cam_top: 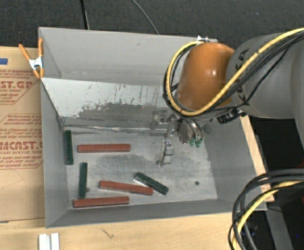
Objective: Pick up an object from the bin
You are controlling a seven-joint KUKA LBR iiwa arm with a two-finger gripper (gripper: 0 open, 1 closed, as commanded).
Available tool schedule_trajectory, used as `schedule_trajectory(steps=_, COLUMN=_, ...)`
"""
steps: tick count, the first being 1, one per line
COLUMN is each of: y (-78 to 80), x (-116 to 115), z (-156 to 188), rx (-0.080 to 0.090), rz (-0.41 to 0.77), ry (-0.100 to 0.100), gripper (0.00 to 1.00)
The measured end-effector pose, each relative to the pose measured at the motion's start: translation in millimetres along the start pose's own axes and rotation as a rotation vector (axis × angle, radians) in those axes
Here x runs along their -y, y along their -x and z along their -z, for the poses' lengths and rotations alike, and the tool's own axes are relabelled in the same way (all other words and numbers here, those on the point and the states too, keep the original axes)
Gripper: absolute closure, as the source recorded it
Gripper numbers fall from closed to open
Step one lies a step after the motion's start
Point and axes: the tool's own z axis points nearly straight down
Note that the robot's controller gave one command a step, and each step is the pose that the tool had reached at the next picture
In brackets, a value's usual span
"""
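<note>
Tool [165, 154]: open or closed, cannot tell; over bare bin [193, 165] floor. Nearest: dark green bar [151, 183], seven o'clock. Best approach: straddle its narrow width.

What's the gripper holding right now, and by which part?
Nothing that shows: the gripper is over bare floor of the grey metal bin, clear of the nearest dark green flat stick.

Even, fairly bright light from overhead fills the bin [115, 51]; its far wall, beyond the end effector [164, 159], is palest, and the scuffed floor to the end effector's left gives a dull sheen. The arm [269, 77] casts only soft shadow beneath itself
</note>
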Motion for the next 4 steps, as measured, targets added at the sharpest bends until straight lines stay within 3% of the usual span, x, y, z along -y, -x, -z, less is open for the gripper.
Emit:
schedule_trajectory(steps=1, y=-47.7, x=-12, z=-90, rx=-0.002, rz=-0.098, ry=0.0, gripper=0.0)
schedule_trajectory(steps=2, y=-58.4, x=-14, z=-124, rx=-0.001, rz=-0.117, ry=0.0, gripper=0.0)
schedule_trajectory(steps=3, y=-65.3, x=-26, z=-66, rx=-0.005, rz=-0.09, ry=0.0, gripper=0.0)
schedule_trajectory(steps=4, y=-79.3, x=-23, z=-97, rx=-0.005, rz=-0.153, ry=-0.001, gripper=1.0)
